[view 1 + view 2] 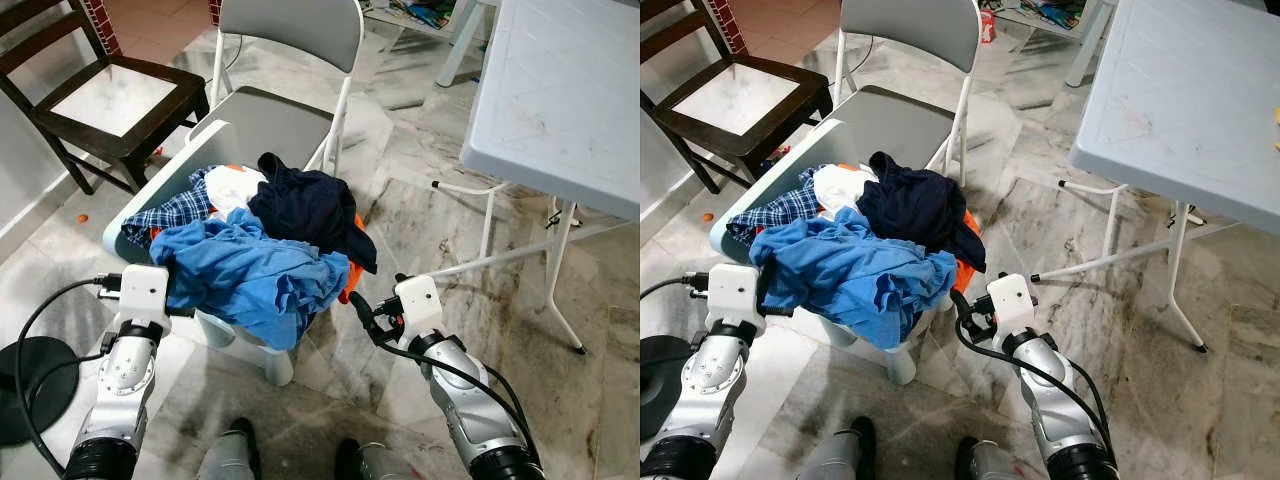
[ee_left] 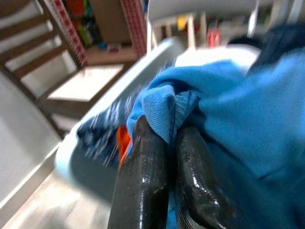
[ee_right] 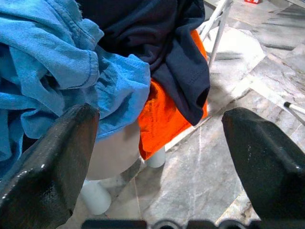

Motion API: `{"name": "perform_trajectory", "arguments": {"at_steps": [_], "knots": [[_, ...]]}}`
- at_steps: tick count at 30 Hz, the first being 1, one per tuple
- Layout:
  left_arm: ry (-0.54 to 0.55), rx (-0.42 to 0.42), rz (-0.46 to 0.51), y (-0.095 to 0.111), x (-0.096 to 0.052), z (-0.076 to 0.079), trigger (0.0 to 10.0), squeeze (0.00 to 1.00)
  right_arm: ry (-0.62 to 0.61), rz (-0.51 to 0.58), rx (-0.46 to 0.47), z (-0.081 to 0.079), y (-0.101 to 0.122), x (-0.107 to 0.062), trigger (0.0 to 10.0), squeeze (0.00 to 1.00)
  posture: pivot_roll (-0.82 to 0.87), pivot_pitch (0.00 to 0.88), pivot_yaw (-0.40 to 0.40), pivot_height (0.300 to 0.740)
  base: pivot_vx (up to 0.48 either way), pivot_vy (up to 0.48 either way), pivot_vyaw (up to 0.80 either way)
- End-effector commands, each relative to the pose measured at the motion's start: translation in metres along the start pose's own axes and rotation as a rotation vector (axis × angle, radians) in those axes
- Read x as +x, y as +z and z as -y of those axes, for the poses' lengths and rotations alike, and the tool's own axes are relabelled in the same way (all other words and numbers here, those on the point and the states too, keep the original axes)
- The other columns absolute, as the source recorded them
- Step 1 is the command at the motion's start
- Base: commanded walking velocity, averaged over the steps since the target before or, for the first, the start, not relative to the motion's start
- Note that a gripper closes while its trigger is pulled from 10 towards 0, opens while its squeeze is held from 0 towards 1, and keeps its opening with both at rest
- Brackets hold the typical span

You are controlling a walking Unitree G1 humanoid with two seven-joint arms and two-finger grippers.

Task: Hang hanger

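At the lower left of the head view, your left gripper (image 2: 164,143) was clamped on a fold of the soft blue cotton garment (image 1: 250,270), its fingers (image 2: 143,181) pressed together with cloth bunched between them. At the lower centre-right, your right gripper (image 1: 362,312) stood wide open, holding nothing, just beside the orange cloth (image 3: 164,119) that hung over the chair's edge.

At mid-frame, the white plastic chair was heaped with the blue garment, a dark navy shirt (image 1: 305,205), a checked blue fabric (image 1: 175,215) and a white cloth (image 1: 235,185).

No hanger was visible; it may have lain under the pile. Expect it to be light, stiff and prone to snagging in fabric; take it at the neck below the hook.

Behind, a grey folding chair (image 1: 290,30); upper left, a dark wooden chair (image 1: 110,100); upper right, a white plastic table (image 1: 570,90).
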State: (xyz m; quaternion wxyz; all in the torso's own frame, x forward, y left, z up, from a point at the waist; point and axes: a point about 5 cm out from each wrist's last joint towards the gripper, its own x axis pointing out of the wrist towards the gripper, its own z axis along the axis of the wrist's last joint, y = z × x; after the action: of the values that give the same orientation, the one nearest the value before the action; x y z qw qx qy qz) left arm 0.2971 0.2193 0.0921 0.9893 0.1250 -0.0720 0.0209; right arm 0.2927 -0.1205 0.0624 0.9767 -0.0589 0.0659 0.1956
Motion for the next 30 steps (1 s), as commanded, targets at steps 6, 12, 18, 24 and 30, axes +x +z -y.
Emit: {"name": "perform_trajectory", "arguments": {"at_steps": [6,12,18,24,30], "knots": [[-0.092,-0.042,0.079,0.020,-0.001,0.027,0.0,0.00,-0.018,-0.006,0.031,0.001,-0.004,-0.002,10.0,0.00,0.05,0.212,-0.037,0.740,0.000,0.000,0.00],[-0.224,-0.104,0.108,0.037,-0.001,0.057,0.0,0.00,-0.123,0.051,0.100,0.014,0.005,-0.005,10.0,0.00,0.03,0.228,-0.020,0.740,0.000,0.000,0.00],[-0.339,-0.192,0.025,0.030,-0.014,0.081,10.0,0.00,-0.304,0.068,0.154,0.027,0.005,-0.016,10.0,0.00,-0.03,0.210,-0.004,0.740,0.000,0.000,0.00],[-0.411,-0.201,-0.011,0.030,-0.004,0.096,10.0,0.00,-0.394,0.064,0.215,0.027,0.001,-0.016,10.0,0.00,-0.04,0.134,0.019,0.740,0.000,0.000,0.00],[-0.432,-0.193,-0.036,0.031,0.009,0.098,10.0,0.00,-0.489,0.054,0.280,0.039,-0.003,-0.018,10.0,0.00,-0.06,0.153,0.062,0.740,0.000,0.000,0.00]]}}
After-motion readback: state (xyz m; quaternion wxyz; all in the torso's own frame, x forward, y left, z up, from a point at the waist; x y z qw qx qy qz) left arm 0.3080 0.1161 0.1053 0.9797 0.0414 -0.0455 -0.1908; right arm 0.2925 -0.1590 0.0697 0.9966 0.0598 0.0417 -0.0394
